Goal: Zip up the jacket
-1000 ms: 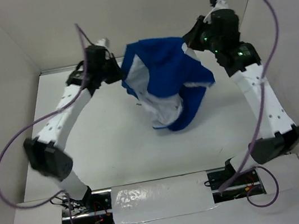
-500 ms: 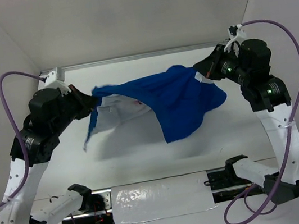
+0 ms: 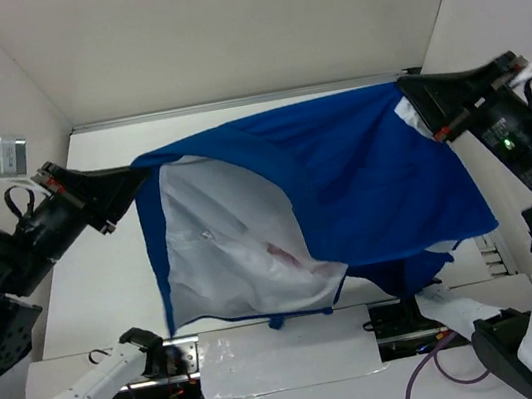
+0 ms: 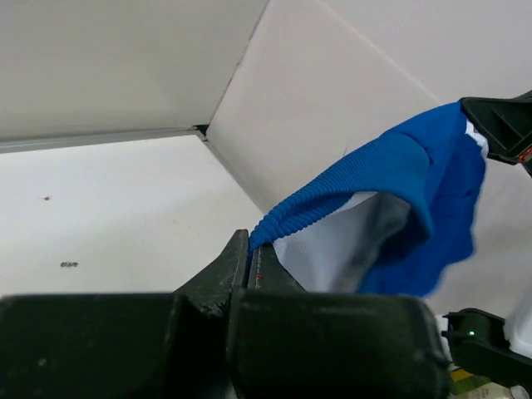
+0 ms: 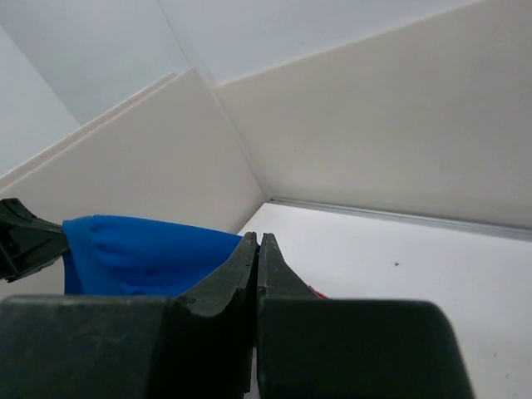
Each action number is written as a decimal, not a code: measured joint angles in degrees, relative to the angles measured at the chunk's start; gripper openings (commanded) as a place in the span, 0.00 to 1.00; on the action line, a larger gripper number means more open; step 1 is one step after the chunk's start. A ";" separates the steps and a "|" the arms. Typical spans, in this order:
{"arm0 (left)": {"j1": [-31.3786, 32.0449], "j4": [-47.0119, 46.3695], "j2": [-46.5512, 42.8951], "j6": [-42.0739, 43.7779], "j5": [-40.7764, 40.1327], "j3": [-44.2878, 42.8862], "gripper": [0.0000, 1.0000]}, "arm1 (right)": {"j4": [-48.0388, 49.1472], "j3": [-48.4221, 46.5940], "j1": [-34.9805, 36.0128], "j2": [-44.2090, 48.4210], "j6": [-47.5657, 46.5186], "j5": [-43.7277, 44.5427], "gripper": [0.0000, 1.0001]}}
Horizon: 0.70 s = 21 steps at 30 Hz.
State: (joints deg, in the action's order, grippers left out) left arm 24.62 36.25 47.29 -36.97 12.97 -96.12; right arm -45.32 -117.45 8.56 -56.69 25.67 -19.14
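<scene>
The royal-blue jacket (image 3: 363, 174) hangs spread in the air between both arms, high above the table. Its white lining (image 3: 220, 257) faces up on the left half, with a small red patch near the middle. My left gripper (image 3: 131, 180) is shut on the ribbed blue hem (image 4: 332, 195) at the jacket's left corner. My right gripper (image 3: 410, 96) is shut on the right corner, where a bit of white panel shows. In the right wrist view the blue cloth (image 5: 141, 253) runs left from my shut gripper (image 5: 258, 241). The zipper and lettering are hidden.
White walls enclose the white table (image 3: 88, 288) at the back and both sides. The two arm bases and a taped strip (image 3: 280, 354) lie along the near edge, under the hanging cloth.
Both arms have swung up, apart and toward the camera. The jacket, bunched one second ago, is now stretched wide and lifted between the two grippers.
</scene>
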 measured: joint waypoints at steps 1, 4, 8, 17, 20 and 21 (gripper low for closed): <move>0.00 -0.02 0.83 0.35 -0.37 -0.37 0.00 | 0.13 -0.20 0.00 -0.98 -0.02 0.02 0.00; -0.22 -0.17 5.27 0.68 -3.45 -0.07 0.00 | 1.66 3.58 -0.04 -4.83 -0.20 0.68 0.00; -3.69 -1.11 15.41 -1.18 -6.71 5.68 0.00 | 4.15 10.71 -0.04 -14.95 -1.70 1.88 0.00; -17.79 2.40 38.56 -10.73 -6.93 29.14 0.99 | 6.60 22.43 10.19 -42.73 -6.58 10.14 0.80; -18.21 5.31 40.72 -11.34 -9.62 26.29 0.99 | 7.10 25.59 14.43 -43.08 -6.78 13.94 1.00; -17.44 5.51 40.74 -11.28 -10.32 24.92 0.99 | 8.31 28.24 15.30 -41.27 -6.49 14.80 1.00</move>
State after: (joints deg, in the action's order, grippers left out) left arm 7.18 41.76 88.03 -48.25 2.66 -71.20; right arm -37.01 -89.21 23.86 -97.95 19.18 -4.34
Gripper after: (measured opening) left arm 0.992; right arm 0.986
